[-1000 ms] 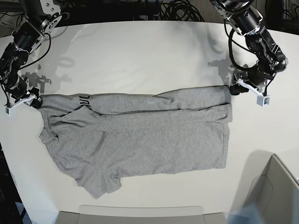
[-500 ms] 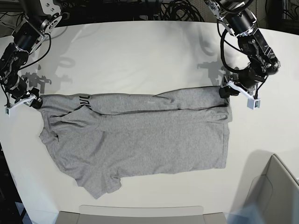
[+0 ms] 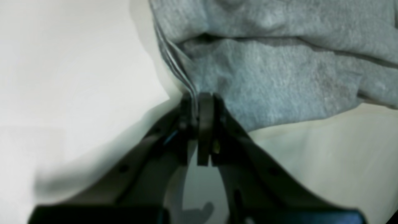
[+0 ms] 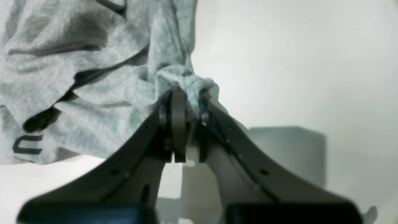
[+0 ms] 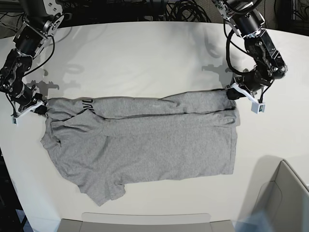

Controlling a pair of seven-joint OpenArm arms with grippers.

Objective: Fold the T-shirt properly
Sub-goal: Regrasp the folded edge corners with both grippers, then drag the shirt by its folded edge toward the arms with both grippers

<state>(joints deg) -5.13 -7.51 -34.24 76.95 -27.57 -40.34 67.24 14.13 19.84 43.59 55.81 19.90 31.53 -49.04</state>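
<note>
Grey heather T-shirt (image 5: 145,145) lay spread on the white table (image 5: 145,53), partway folded: its far long edge was already turned over toward the middle as a narrow band, a strip of black lettering (image 5: 87,103) showing near the collar end of that band. The near sleeve (image 5: 104,188) stuck out unfolded at the shirt's near edge, and the body was not yet doubled over, so judged roughly a third done; the other side fold and the crosswise folds remained. Left gripper (image 3: 196,102) sat at the hem-end far corner of the shirt, jaws pinched nearly together on the layered hem edge (image 3: 174,59), thin fabric layers visibly clamped between the pads. Right gripper (image 4: 186,96) sat at the collar-end far corner of the shirt, jaws closed with a small gap, a bunched knot of grey cloth (image 4: 192,82) squeezed between them. Both corners looked gripped at table level, neither clearly lifted. Cardboard box (image 5: 285,198) stood beyond the shirt's hem end, well apart from it.
</note>
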